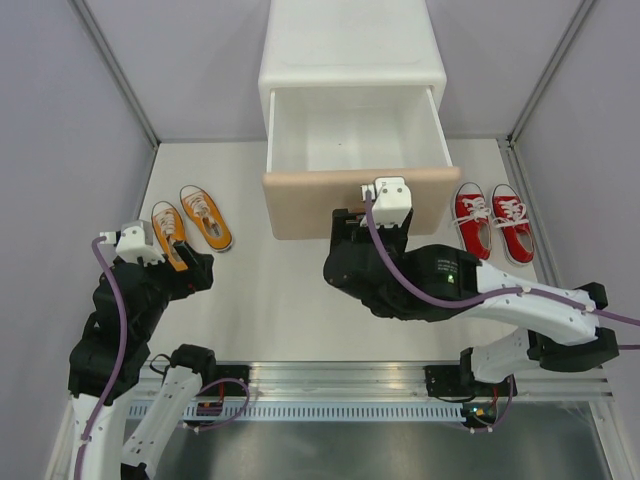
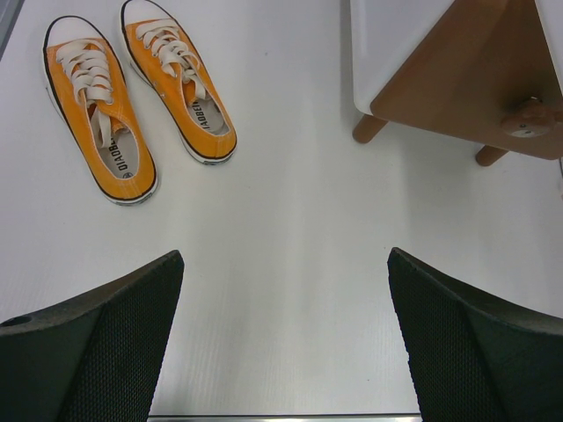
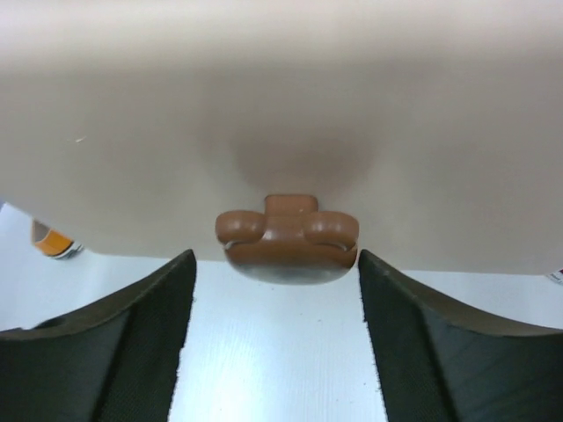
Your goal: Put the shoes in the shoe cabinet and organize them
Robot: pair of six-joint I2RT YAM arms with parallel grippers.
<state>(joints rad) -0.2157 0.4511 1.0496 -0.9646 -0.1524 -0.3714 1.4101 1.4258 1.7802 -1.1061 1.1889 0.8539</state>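
The white shoe cabinet stands at the back with its upper drawer pulled out, and the part of its inside that shows is bare. My right gripper is open in front of the beige drawer front. Its fingers flank the brown bear-shaped knob with a small gap on each side. The orange shoes lie side by side at the left. The red shoes lie right of the drawer. My left gripper hangs wide open over bare table, just short of the orange pair.
In the left wrist view the lower brown drawer front, its knob and a short leg show at upper right. Grey walls close in both sides of the table. A metal rail runs along the near edge.
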